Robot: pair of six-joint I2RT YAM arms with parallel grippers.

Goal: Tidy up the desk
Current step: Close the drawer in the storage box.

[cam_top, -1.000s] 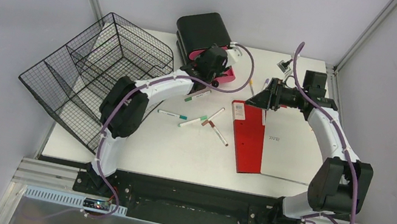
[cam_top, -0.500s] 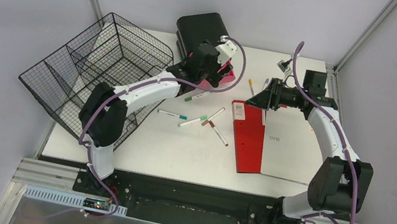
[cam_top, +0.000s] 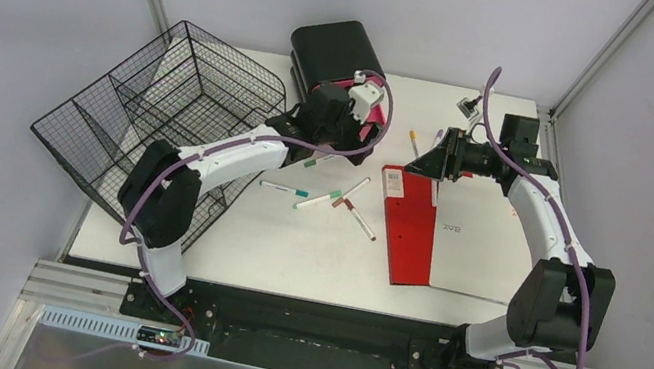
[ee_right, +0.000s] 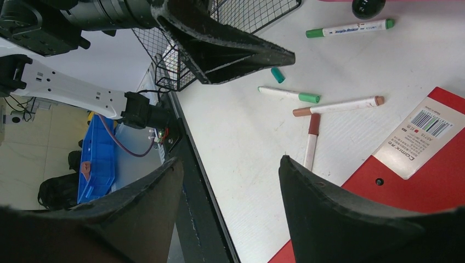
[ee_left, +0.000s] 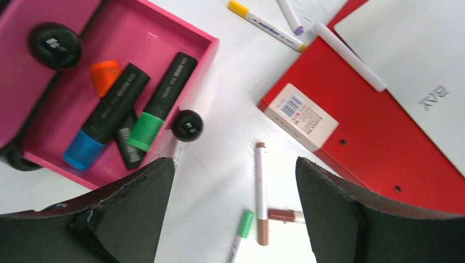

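Hovering over the white table [cam_top: 293,240] beneath me, my left claw [ee_left: 233,183] gapes empty above scattered pens [ee_left: 261,192], beside the pink tray [ee_left: 137,38]. My right claw [ee_right: 230,170] is likewise spread, holding nothing, over the far end of the red folder [cam_top: 410,235].

The worktop [cam_top: 293,240] is white, the folder [cam_top: 409,245] red, the wire basket [cam_top: 141,121] black. The pink tray [ee_left: 159,35] holds a blue-tipped black marker [ee_left: 112,104], a green-banded black marker [ee_left: 164,90] and an orange cap [ee_left: 104,75].

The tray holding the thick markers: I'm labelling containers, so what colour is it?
The tray is bright pink, seen best in the left wrist view.
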